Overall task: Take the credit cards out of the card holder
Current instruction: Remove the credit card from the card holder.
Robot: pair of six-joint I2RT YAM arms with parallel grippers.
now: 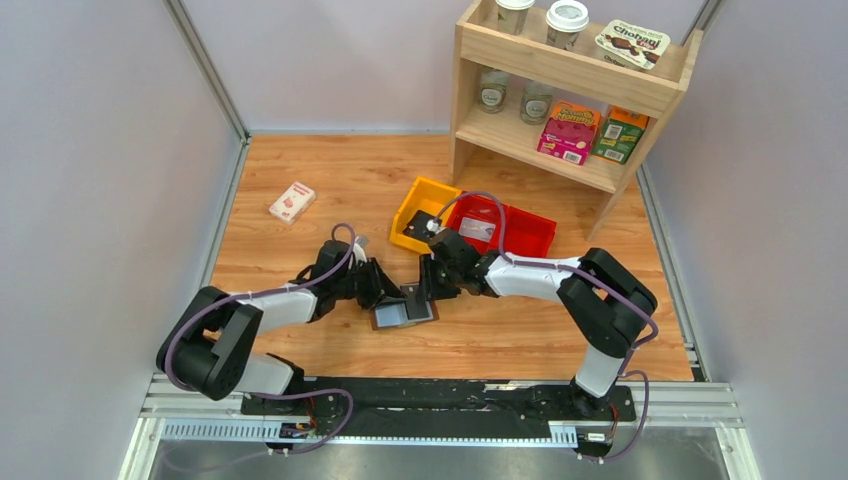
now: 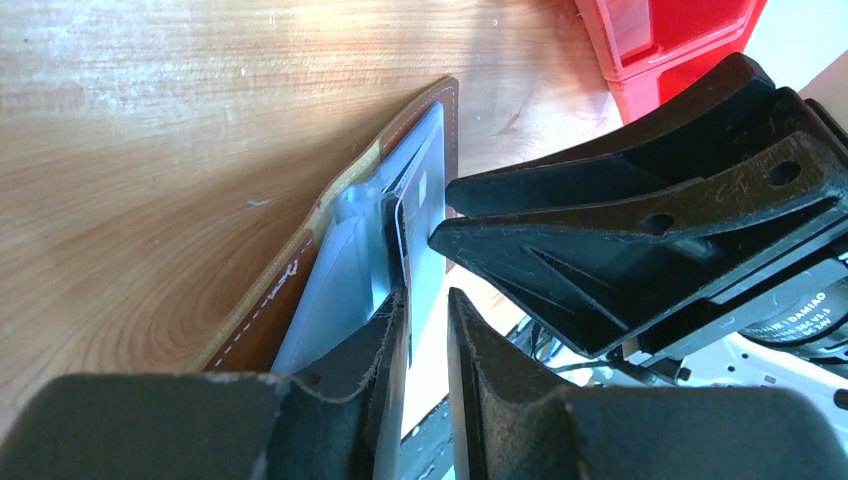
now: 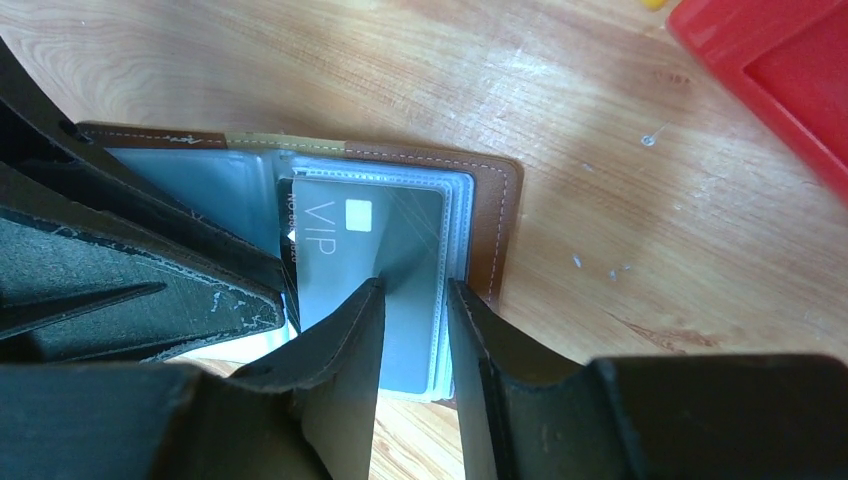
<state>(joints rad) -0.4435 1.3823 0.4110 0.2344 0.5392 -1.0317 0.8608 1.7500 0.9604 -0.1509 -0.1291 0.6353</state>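
Bins [image 1: 535, 218] (red, yellow) stand just behind card holder [image 1: 403, 312].

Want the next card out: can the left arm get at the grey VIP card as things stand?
Probably yes: the left fingers sit at the VIP card's open edge, nothing between. The right fingers rest on the card holder beside them, so room is tight.
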